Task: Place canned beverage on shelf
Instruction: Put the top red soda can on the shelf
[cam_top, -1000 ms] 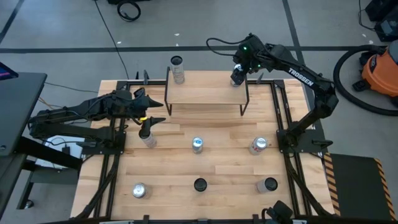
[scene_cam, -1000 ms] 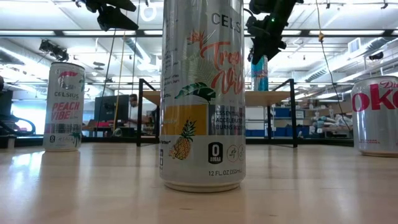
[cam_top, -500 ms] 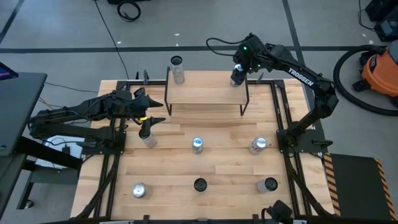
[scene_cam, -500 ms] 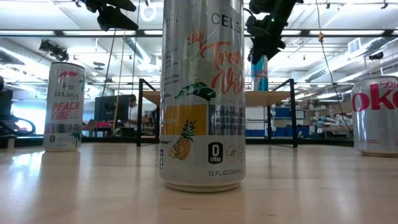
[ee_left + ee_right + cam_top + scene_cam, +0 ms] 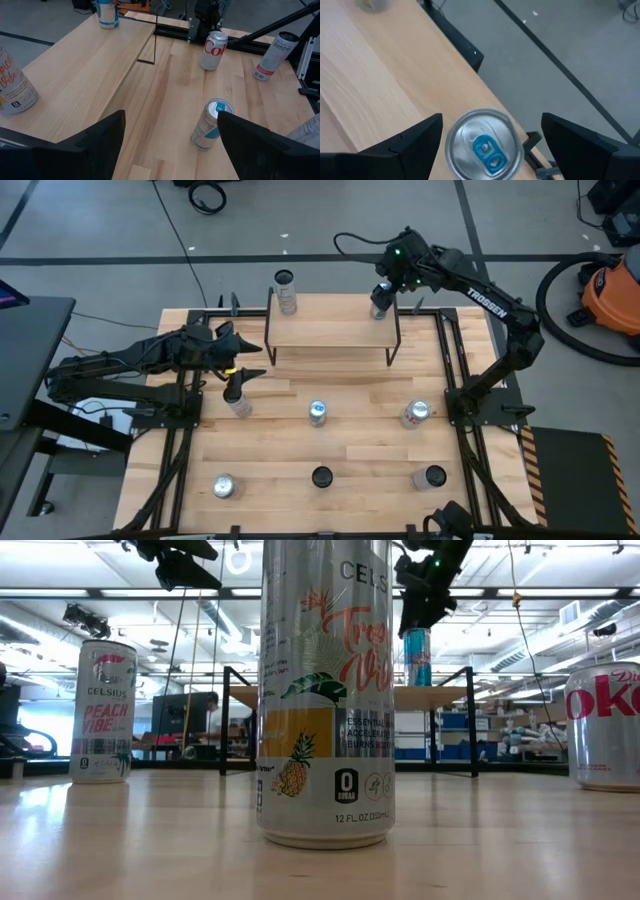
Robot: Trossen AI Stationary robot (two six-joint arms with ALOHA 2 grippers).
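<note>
The shelf [image 5: 330, 332], a light wooden plank on thin black legs, stands at the table's far side. A blue-and-silver can [image 5: 378, 308] stands upright on its base at the shelf's far right corner; it also shows in the low view [image 5: 417, 655]. My right gripper [image 5: 491, 125] is open just above that can's top [image 5: 485, 146], one finger on either side, touching nothing. A second can [image 5: 287, 297] stands on the shelf's far left corner. My left gripper [image 5: 252, 360] is open and empty at the table's left, above a can [image 5: 238, 400].
Several more cans stand upright on the table: a silver one [image 5: 318, 412] in the middle, a Coke can [image 5: 416, 414] to its right, and three near the front edge [image 5: 224, 486], [image 5: 321, 477], [image 5: 434, 477]. Black frame rails [image 5: 452, 360] run along the table's sides.
My right gripper has gone up and a little toward the table's far edge, coming off the top of the blue-and-silver can. The can has stayed upright on the shelf's far right corner.
</note>
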